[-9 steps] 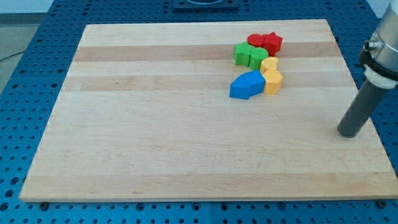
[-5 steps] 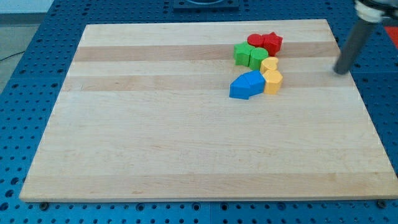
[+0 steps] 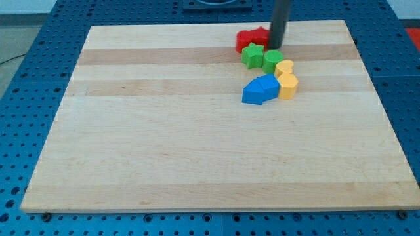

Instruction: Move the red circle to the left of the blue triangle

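Note:
My tip stands near the view's top, right against the right side of two red blocks. The left red one looks like the red circle; the red star sits between it and the rod. Two blue blocks lie pressed together lower down: the left blue block and the right blue block; I cannot tell which is the triangle. The red circle is above and slightly left of the blue pair, with the green blocks between them.
A green star and a green circle sit just below the red blocks. Two yellow blocks lie to the right of the blue pair. The wooden board rests on a blue perforated table.
The rod swept from the board's right edge up and left to the red blocks and pushed both of them leftward. The green star shifted slightly; the blue and yellow blocks stayed put.

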Tool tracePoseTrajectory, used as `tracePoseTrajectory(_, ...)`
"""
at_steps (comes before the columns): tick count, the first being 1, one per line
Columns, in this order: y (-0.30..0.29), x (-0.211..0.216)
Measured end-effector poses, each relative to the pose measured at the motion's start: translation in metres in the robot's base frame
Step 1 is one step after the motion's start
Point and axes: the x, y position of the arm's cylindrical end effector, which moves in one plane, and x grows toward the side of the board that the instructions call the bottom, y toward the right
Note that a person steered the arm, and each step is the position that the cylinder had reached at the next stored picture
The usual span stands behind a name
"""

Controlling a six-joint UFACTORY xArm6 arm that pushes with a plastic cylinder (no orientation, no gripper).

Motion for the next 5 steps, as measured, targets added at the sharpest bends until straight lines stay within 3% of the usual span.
tracePoseTrajectory(1, -0.045, 0.000)
tracePoseTrajectory(3, -0.044, -0.049)
tracePoseTrajectory(5, -0.127, -0.038)
